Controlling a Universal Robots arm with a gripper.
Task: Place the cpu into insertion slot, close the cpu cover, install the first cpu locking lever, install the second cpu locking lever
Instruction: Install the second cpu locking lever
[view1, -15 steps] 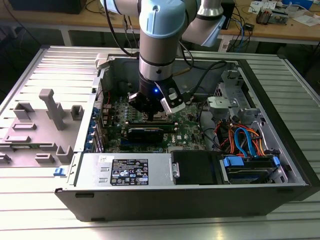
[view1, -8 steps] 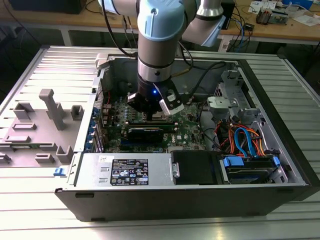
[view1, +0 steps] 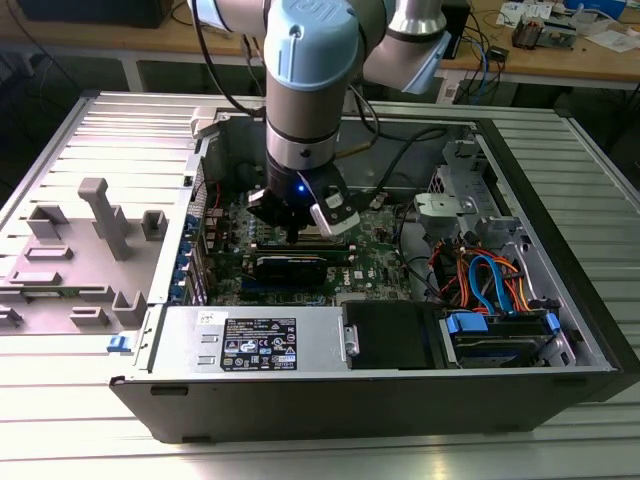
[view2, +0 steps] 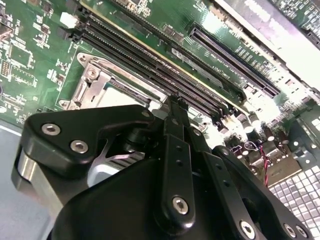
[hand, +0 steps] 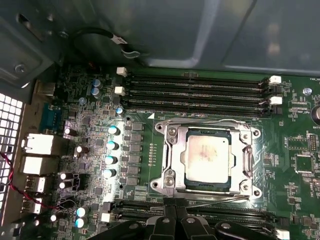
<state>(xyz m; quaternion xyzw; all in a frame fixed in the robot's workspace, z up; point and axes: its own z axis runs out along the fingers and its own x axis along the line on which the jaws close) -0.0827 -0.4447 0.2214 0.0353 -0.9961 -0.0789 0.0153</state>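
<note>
In the first wrist view the cpu, a dull silver square, lies flat in the insertion slot, whose dark rim shows around it. The silvery cpu cover is down over the chip's edges. One thin wire lever runs along the socket side nearest the memory slots. A second lever runs along the opposite side, ending at my gripper. The fingers are shut together, their tips at that socket edge. In the second wrist view the gripper stands just past the cover. In the exterior view the gripper hangs low over the green motherboard.
Long black memory slots flank the socket on two sides. Blue-topped capacitors stand beside it. The open case has a power supply in front, a drive bay with blue and orange cables at the exterior view's right, and a grey panel at its left.
</note>
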